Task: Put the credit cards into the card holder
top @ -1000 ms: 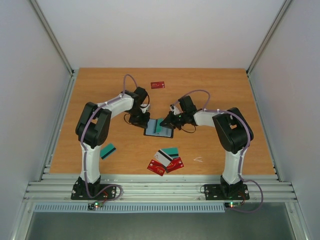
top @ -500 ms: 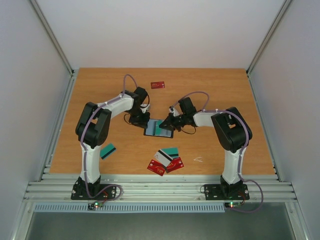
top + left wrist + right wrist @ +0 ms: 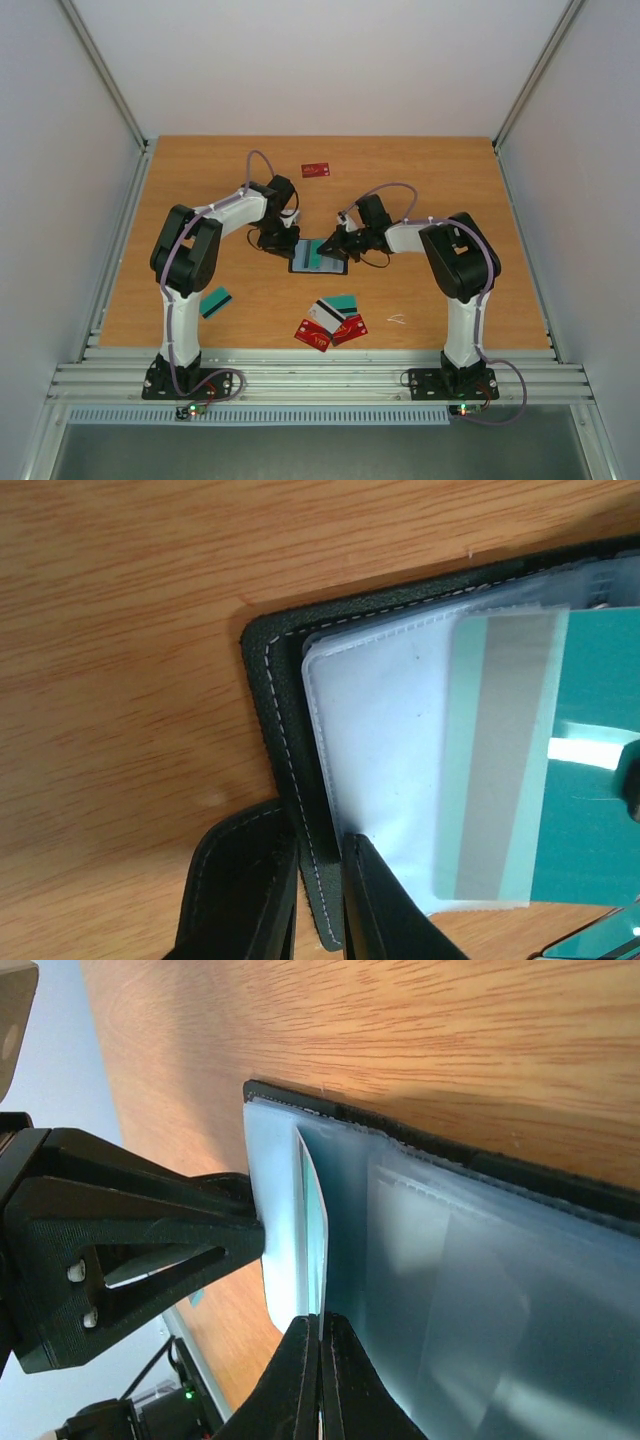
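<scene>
The card holder (image 3: 312,262) lies open at mid-table, black cover (image 3: 272,680) underneath and clear sleeves (image 3: 380,740) on top. My left gripper (image 3: 279,238) (image 3: 318,845) is shut on the cover's stitched edge at the holder's left side. A teal card (image 3: 570,780) (image 3: 316,1222) with a grey stripe is partly slid under a sleeve. My right gripper (image 3: 337,244) (image 3: 321,1320) is shut on that card's edge, coming in from the holder's right. In the right wrist view, the left gripper's black fingers (image 3: 140,1230) show beyond the sleeve.
More credit cards lie loose on the table: a red one (image 3: 316,169) at the back, a teal one (image 3: 216,301) by the left arm, and a small pile of red, white and teal ones (image 3: 332,320) near the front. A thin white scrap (image 3: 396,319) lies right of the pile.
My right gripper has shifted a little left with the teal card, closer over the holder. The left gripper and the holder have stayed put.
</scene>
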Action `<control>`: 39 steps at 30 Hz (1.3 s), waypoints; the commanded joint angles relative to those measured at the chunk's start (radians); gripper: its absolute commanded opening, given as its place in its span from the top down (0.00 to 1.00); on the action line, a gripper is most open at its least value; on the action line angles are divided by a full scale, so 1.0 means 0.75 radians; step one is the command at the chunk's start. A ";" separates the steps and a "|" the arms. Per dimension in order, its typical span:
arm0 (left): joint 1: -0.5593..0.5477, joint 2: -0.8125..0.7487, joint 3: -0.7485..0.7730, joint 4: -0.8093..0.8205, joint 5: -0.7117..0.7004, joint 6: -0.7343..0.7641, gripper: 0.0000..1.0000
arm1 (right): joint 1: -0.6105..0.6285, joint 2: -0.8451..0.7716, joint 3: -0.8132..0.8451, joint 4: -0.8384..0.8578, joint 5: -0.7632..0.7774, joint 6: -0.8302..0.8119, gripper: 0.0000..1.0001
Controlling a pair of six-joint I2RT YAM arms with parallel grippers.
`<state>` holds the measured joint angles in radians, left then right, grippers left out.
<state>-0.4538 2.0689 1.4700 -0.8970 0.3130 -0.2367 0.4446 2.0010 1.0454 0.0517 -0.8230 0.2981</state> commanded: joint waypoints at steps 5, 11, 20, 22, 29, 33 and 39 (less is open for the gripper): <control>-0.007 -0.008 -0.015 -0.039 0.022 -0.009 0.86 | 0.027 0.072 0.036 0.025 -0.066 0.004 0.99; -0.007 -0.010 -0.013 -0.044 0.030 -0.007 0.86 | 0.032 0.105 0.058 0.026 -0.074 0.005 0.99; -0.007 -0.012 -0.009 -0.052 0.035 -0.004 0.86 | 0.043 0.136 0.082 0.037 -0.069 0.018 0.99; -0.007 -0.008 -0.007 -0.054 0.035 -0.002 0.86 | 0.044 0.145 0.086 0.046 -0.077 0.028 0.99; -0.007 -0.008 -0.007 -0.054 0.046 0.003 0.86 | 0.071 0.178 0.099 0.075 -0.097 0.057 0.99; -0.007 -0.007 -0.003 -0.059 0.049 0.008 0.86 | 0.075 0.185 0.103 0.088 -0.084 0.066 0.99; -0.007 -0.008 0.001 -0.069 0.045 0.021 0.86 | 0.076 0.202 0.109 0.101 -0.106 0.089 0.98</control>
<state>-0.4492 2.0689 1.4704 -0.9165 0.3145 -0.2356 0.4736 2.1109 1.1103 0.1200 -0.9215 0.3439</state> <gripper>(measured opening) 0.141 0.024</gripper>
